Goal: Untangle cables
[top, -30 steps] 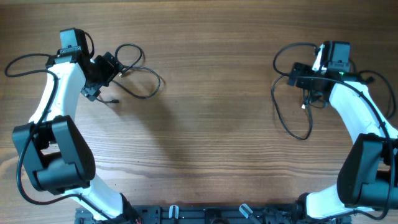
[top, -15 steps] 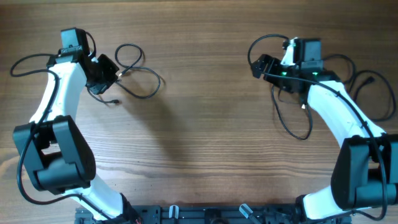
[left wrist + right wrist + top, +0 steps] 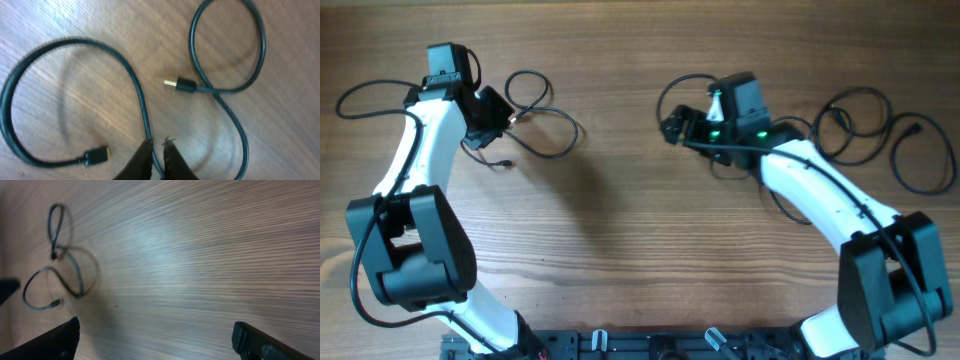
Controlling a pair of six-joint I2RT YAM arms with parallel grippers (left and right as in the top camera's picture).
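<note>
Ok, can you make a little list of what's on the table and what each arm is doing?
table: wooden
left cable: black, looped, gold-tipped plugs at both ends
left end effector: fingers almost together, holding nothing, above the left cable
right cables: black loops lying loose on the robot's right side
right end effector: wide open, holding nothing, over wood near the middle
</note>
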